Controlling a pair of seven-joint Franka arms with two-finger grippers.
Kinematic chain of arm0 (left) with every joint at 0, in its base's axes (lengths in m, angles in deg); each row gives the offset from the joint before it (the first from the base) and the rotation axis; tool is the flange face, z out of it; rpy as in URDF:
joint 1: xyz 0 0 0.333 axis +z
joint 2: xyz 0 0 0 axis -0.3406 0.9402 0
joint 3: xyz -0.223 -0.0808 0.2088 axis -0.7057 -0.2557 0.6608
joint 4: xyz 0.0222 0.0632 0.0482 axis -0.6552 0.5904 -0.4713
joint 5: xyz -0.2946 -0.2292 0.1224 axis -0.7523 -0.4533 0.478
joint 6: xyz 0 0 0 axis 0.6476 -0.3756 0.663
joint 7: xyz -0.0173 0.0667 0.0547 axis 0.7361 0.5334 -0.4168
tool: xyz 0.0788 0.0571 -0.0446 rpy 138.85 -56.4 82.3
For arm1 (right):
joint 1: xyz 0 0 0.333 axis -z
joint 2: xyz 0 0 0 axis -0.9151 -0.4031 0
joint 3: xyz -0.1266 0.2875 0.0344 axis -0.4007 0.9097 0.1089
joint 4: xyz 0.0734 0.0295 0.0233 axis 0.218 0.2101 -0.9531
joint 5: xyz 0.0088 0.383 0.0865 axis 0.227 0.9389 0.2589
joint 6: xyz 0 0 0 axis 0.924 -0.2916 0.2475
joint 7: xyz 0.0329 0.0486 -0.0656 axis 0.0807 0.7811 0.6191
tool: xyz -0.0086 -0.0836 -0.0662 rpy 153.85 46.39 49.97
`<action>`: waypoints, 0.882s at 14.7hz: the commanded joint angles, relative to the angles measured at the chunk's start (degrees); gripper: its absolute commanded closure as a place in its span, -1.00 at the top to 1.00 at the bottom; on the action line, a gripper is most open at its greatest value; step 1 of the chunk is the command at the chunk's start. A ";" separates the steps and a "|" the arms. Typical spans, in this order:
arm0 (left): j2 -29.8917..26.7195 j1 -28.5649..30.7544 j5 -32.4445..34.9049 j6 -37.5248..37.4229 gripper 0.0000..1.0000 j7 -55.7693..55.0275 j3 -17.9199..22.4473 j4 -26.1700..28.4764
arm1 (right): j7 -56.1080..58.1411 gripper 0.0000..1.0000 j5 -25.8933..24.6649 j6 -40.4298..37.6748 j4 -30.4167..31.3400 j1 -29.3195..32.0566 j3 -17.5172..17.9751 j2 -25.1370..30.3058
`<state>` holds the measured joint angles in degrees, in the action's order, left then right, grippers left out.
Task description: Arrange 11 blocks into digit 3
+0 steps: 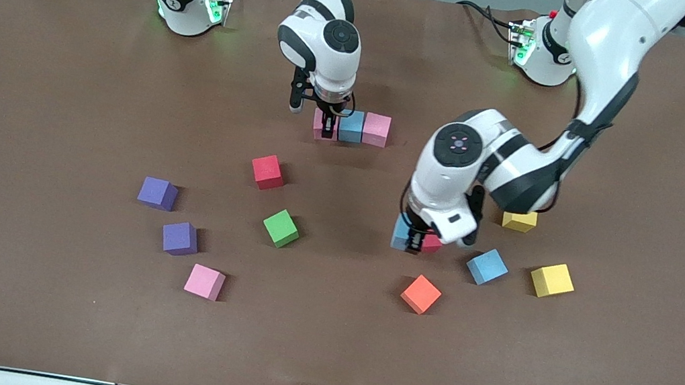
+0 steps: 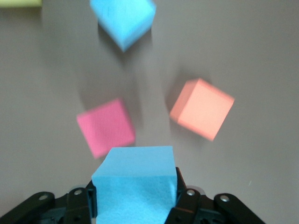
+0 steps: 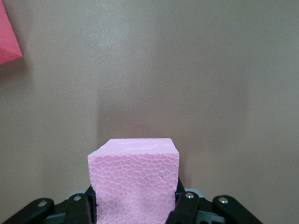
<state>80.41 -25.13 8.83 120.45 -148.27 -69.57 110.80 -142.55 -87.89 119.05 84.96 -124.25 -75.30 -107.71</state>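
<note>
left gripper (image 1: 415,241): clamped on a light blue block (image 2: 135,186), held over a red block (image 2: 106,127), orange block (image 1: 420,294) at its 5 o'clock | right gripper (image 1: 328,126): clamped on a pink block (image 3: 134,179), ending a row with a light blue cube (image 1: 351,126) and another pink cube (image 1: 376,129) | table (image 1: 23,104): others scattered

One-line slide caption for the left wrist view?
Left gripper clamps a light blue block above the table, over a red block, orange block and another blue block.
</note>
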 commanded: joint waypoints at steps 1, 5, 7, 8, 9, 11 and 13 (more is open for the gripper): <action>-2.94 5.02 0.27 0.00 -0.50 2.96 -1.50 3.87 | -1.76 -1.00 -0.31 0.52 -0.83 -1.74 -0.47 -1.79; -1.36 9.60 0.18 0.00 -0.51 10.68 -1.50 3.43 | -1.76 -1.00 -0.31 0.52 -0.83 -1.74 -0.47 -1.88; 0.39 11.53 0.27 0.08 -0.51 15.78 -1.41 3.08 | -1.76 -1.00 -0.31 0.52 -0.83 -1.74 -0.47 -1.88; 1.01 12.06 0.27 0.08 -0.51 17.81 -1.24 2.65 | -1.76 -1.00 -0.31 0.52 -0.83 -1.74 -0.47 -2.05; 1.89 12.68 0.36 0.08 -0.51 19.39 -1.15 1.94 | -1.76 -0.99 -0.31 0.52 -0.83 -1.74 -0.47 -2.22; 3.99 13.30 0.36 0.08 -0.51 21.51 -1.15 0.10 | -1.68 -0.98 -0.31 0.52 -0.83 -1.48 -0.47 -2.23; 5.41 13.21 0.53 0.08 -0.51 21.69 -1.06 -1.05 | -1.68 -0.95 -0.31 0.52 -0.92 -1.30 -0.47 -2.23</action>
<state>83.88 -11.74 8.83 120.89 -127.51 -70.16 112.11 -142.58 -87.89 119.00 84.75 -124.68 -75.38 -107.85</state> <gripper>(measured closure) 0.423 0.436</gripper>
